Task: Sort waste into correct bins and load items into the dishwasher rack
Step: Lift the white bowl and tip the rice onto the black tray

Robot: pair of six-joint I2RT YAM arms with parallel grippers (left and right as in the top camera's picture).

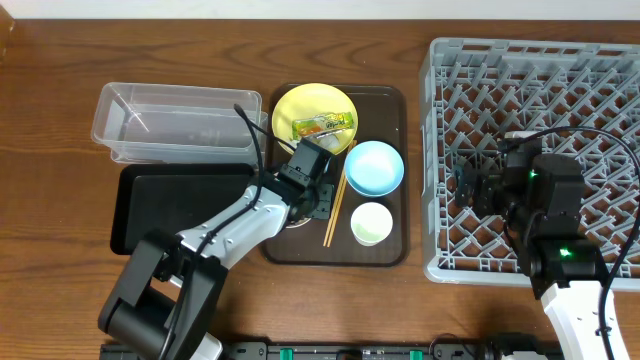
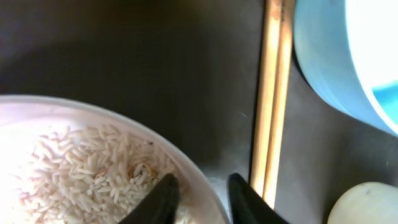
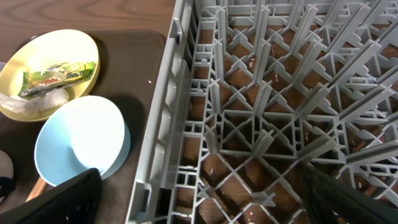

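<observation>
My left gripper [image 2: 202, 194] is closing on the rim of the white bowl [image 2: 205, 186], one finger inside and one outside. The bowl holds rice [image 2: 81, 168] and sits on the brown serving tray; my wrist hides most of it in the overhead view. Wooden chopsticks [image 2: 272, 93] lie just right of it. The yellow plate [image 1: 315, 105] carries the green-and-yellow wrapper [image 1: 325, 126]. The light blue bowl [image 1: 374, 166] and pale green cup [image 1: 372, 223] stand on the tray. My right gripper [image 3: 205, 205] is open and empty, above the grey rack [image 1: 530, 60].
The clear tub [image 1: 180, 120] stands at the back left with the black tray [image 1: 180, 205] in front of it. The brown serving tray [image 1: 390, 252] lies between them and the rack. A crumpled pale scrap [image 3: 37, 102] lies on the plate beside the wrapper.
</observation>
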